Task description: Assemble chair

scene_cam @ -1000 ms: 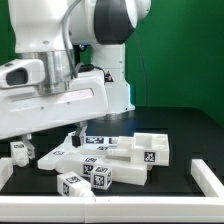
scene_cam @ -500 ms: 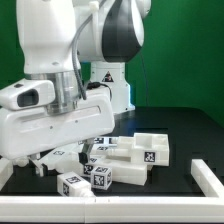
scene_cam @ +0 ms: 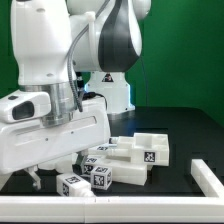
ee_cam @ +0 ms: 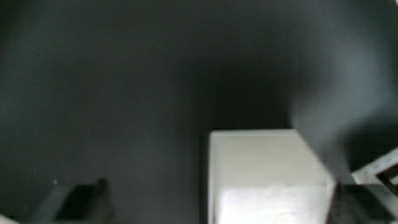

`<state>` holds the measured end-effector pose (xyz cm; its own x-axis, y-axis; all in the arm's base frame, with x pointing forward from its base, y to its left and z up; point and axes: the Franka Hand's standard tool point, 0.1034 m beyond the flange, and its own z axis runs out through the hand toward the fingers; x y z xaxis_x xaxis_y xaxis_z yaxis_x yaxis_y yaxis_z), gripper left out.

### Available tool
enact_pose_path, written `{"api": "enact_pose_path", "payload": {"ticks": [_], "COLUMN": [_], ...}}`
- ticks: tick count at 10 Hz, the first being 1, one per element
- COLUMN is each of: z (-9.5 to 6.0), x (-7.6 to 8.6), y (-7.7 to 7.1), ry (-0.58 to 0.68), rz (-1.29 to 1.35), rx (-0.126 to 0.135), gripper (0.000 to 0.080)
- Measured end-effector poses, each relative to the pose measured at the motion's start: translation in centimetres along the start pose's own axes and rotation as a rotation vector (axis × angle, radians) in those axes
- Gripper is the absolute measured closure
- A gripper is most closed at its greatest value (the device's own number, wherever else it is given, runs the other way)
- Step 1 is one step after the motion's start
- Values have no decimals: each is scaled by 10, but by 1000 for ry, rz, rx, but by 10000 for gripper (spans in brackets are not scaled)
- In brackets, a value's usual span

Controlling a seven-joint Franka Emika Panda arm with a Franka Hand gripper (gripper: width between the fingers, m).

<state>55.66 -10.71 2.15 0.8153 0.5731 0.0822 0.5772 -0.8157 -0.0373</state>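
The chair's loose white pieces (scene_cam: 125,160) lie in a cluster on the black table, several showing black-and-white tags. A small tagged block (scene_cam: 72,185) sits at the front. My gripper (scene_cam: 38,180) hangs low at the exterior view's left, and the big white hand hides whatever lies under it. In the wrist view a white chair piece (ee_cam: 270,175) stands between the two dark fingers (ee_cam: 71,200), nearer the one at the other edge. My gripper (ee_cam: 228,200) is open, with a wide gap of table between that piece and one finger.
The table's white raised border (scene_cam: 207,172) runs along the exterior view's right and also shows at the left edge. The arm's base (scene_cam: 112,92) stands behind the cluster. Bare black table (scene_cam: 180,125) lies to the back right.
The arm has swung down at the exterior view's left. The hand now covers the left-hand pieces that showed one second ago. The cluster has not moved.
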Motion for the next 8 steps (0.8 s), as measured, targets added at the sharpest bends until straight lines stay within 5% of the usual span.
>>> {"api": "enact_pose_path", "payload": {"ticks": [2, 6, 8], "z": [0, -2, -42], "x": [-1, -3, -29], "y": [0, 1, 0], "ry": [-2, -7, -17], "rz": [-2, -5, -12], "rx": [2, 7, -1], "gripper": [518, 517, 517]}}
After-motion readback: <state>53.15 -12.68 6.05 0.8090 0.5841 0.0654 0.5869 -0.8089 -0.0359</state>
